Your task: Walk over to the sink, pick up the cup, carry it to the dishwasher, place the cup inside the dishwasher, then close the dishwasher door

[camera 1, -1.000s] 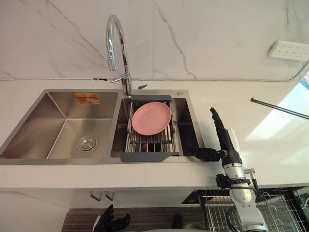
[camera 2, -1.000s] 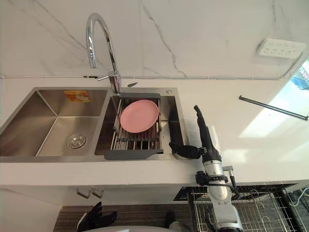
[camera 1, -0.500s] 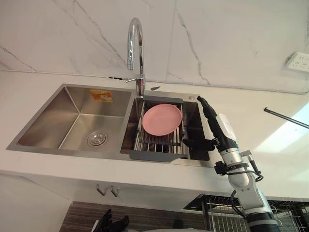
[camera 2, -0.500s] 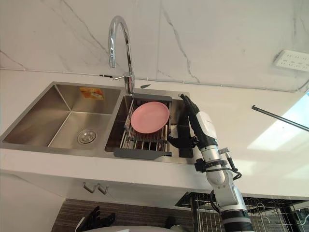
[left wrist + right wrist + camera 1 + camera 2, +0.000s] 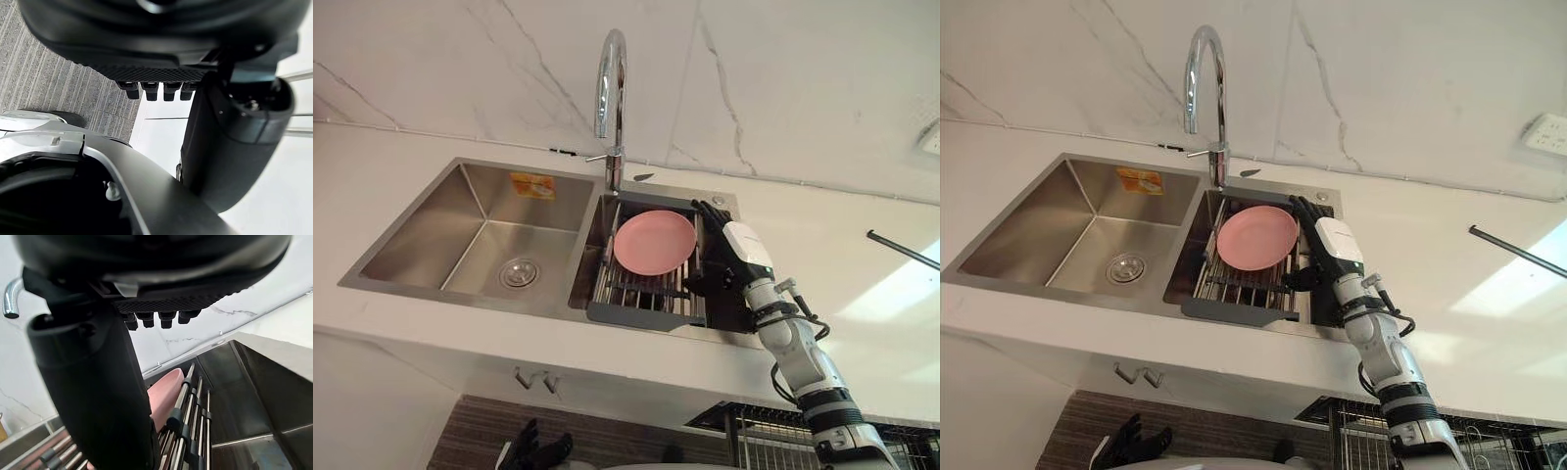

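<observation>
Bench [image 5: 832, 264], white, against a marbled wall [image 5: 460, 59]. Sink [image 5: 421, 230] set into it: steel, two basins.

Left basin: one round drain [image 5: 519, 273] in the floor, one yellow sticker [image 5: 531, 185] on the back wall.

Right basin: one drying rack [image 5: 641, 315] of metal bars with dark grey end pieces, spanning front to back. One pink plate [image 5: 654, 242] lies on its far half.

One tall curved tap [image 5: 610, 78] stands at the back rim, between the basins.

Right hand [image 5: 736, 253] is over the strip of the right basin just beside the rack, on the plate's right. Fingers [image 5: 1306, 211] are straight and point toward the back rim, with the thumb [image 5: 93, 396] held out toward the rack; they grip nothing. The rack's bars and the plate's edge lie close past the thumb in the right wrist view.

Cup: cannot tell where it is. The strip of basin beside the rack is dark and partly covered by the hand.

Left hand [image 5: 536, 452] is low, below the bench front, over the striped floor [image 5: 480, 436]. Its fingers are spread and relaxed, holding nothing.

Also noted: two hooks [image 5: 533, 378] under the bench edge; one thin black bar [image 5: 903, 250] on the bench, well right of the sink; one wall socket [image 5: 932, 139] at the far right; one wire basket [image 5: 773, 443] below the bench on the right.
</observation>
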`<state>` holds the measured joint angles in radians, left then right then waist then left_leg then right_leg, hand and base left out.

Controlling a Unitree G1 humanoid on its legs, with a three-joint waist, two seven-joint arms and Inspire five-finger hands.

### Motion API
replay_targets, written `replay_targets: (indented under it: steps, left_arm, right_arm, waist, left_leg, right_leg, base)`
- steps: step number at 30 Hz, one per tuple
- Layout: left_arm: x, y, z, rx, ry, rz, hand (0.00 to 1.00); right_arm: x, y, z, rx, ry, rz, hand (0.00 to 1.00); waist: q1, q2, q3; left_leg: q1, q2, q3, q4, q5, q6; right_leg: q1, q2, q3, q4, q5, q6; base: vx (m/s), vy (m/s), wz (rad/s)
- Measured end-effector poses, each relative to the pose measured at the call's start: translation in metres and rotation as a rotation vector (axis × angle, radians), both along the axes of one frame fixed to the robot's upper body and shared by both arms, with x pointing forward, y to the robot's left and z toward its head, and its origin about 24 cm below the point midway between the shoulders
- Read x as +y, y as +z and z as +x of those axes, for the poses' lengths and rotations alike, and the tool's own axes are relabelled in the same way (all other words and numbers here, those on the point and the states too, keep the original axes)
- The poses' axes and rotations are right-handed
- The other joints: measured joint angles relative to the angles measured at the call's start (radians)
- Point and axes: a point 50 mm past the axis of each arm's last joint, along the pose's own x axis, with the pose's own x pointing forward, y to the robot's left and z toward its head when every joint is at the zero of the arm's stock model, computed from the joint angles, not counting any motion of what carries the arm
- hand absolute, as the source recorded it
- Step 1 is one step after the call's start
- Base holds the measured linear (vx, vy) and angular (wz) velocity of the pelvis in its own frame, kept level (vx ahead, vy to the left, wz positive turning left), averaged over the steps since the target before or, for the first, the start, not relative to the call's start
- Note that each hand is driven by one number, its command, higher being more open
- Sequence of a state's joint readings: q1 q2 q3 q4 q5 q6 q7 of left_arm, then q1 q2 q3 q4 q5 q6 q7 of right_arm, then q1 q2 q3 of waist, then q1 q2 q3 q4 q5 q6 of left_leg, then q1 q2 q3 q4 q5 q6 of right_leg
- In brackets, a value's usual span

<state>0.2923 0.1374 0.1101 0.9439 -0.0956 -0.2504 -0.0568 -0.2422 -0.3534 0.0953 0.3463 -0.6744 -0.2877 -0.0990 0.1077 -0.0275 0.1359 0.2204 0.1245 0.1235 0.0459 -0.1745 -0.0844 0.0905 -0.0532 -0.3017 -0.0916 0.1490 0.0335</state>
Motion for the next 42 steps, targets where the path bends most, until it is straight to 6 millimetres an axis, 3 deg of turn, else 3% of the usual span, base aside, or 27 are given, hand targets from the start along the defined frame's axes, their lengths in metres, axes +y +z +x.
replay_targets:
  steps: [11,16,42]
  left_arm:
    - [0.0,0.002,0.004,-0.016,-0.008,-0.008,1.0]
    - [0.003,0.004,0.004,-0.029,0.002,-0.007,1.0]
    - [0.004,0.008,0.012,-0.07,-0.022,-0.022,1.0]
  right_arm:
    - [0.006,-0.002,0.019,0.012,-0.009,-0.15,1.0]
    - [0.008,0.003,0.027,-0.016,-0.027,-0.232,1.0]
    - [0.012,0.011,0.042,-0.16,-0.051,-0.563,1.0]
  waist:
    - [0.017,-0.005,0.003]
    - [0.019,-0.019,0.016]
    - [0.051,-0.033,0.035]
  left_leg:
    - [-0.01,-0.004,-0.009,0.0,0.001,0.001]
    - [-0.012,-0.004,-0.01,0.002,0.001,0.001]
    - [-0.044,-0.007,-0.024,0.017,0.001,0.003]
  right_leg:
    - [-0.005,-0.004,-0.006,0.0,0.0,0.001]
    - [-0.006,-0.005,-0.007,0.002,0.001,0.001]
    - [-0.023,-0.01,-0.014,0.005,0.002,0.003]
  base:
    - [0.0,0.007,0.0]
    - [0.0,0.006,0.0]
    - [0.0,0.008,0.01]
